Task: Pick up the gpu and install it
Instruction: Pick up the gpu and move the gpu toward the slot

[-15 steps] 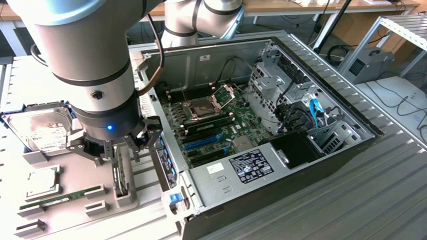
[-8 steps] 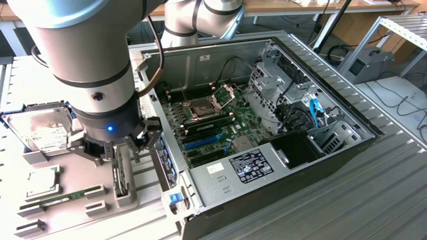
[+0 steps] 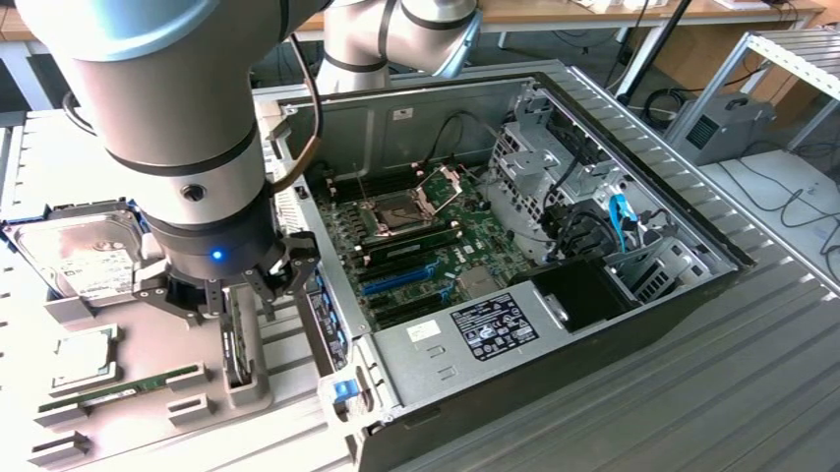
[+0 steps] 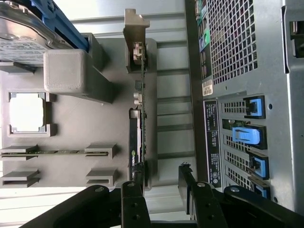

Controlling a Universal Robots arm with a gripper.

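Bright, even light; chip (image 4: 27, 112) glares white; computer case (image 3: 381, 123) interior shadowed.

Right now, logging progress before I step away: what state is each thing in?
Dark flat gpu card with silver bracket: on edge in grey holder, ungripped.
Black claw: open, above that card.
Grey metal computer case: side open, motherboard exposed.
Narrow green memory stick: on edge in the holder.

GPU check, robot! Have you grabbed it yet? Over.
Status: tool open, poised at the gpu. Card stands on edge in grey holder, not gripped. Nothing blocking.
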